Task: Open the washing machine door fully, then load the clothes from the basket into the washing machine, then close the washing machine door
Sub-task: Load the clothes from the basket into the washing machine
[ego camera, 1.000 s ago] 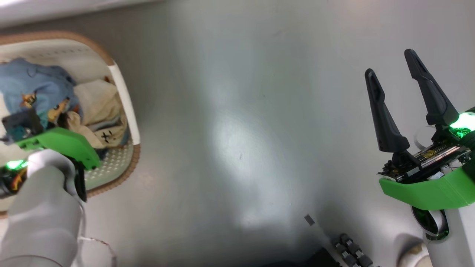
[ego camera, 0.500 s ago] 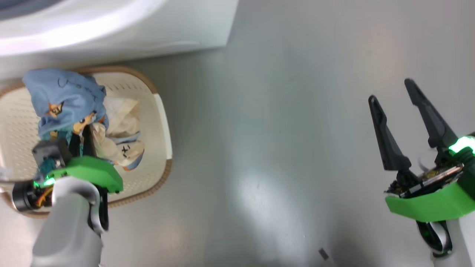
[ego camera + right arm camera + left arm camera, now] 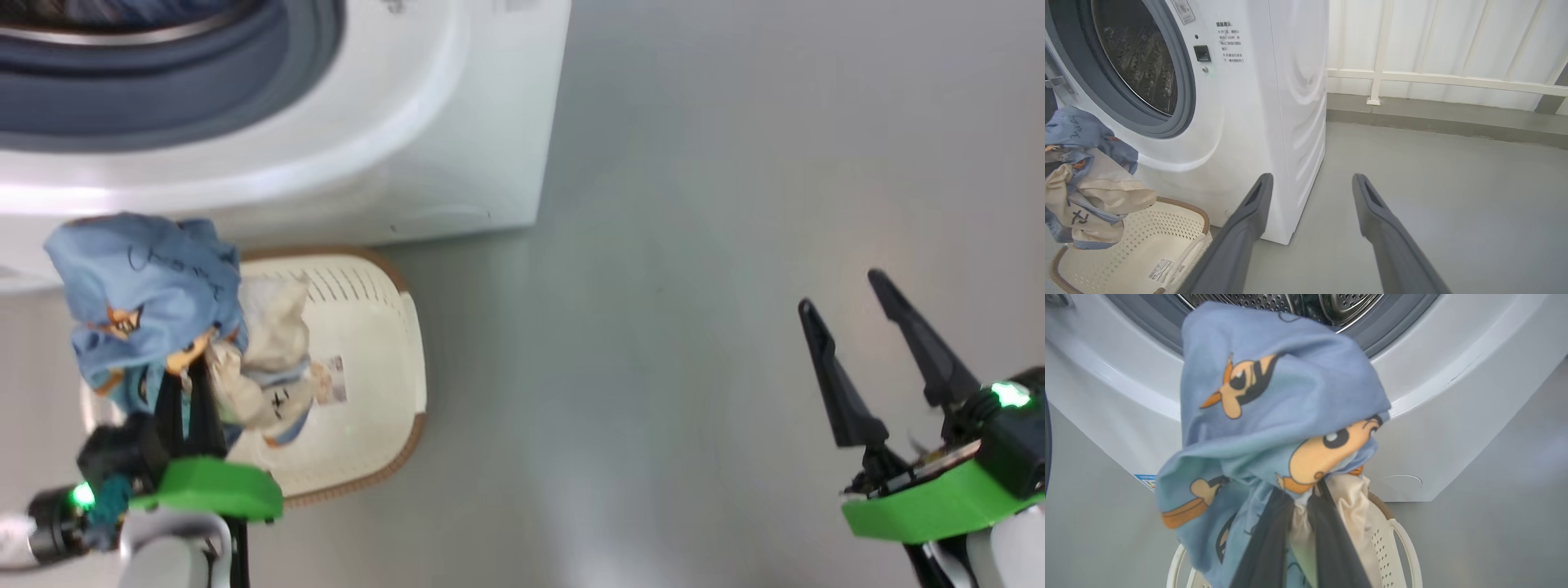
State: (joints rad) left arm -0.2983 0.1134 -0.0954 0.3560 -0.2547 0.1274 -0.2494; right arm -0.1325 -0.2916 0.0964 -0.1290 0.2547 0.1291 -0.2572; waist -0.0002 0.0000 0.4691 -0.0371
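Blue-and-cream clothes (image 3: 1274, 396) pinched in left claw (image 3: 1302, 492), above basket (image 3: 408, 327) | right claw (image 3: 841, 290) wide

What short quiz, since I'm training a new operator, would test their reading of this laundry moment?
1. True or false: the right gripper is shut.
2. Where are the clothes? A. lying flat in the basket; B. hanging from the left gripper over the basket; C. draped on the right gripper.
3. Which white appliance stands just beyond the basket?
Key: 1 false; 2 B; 3 the washing machine.
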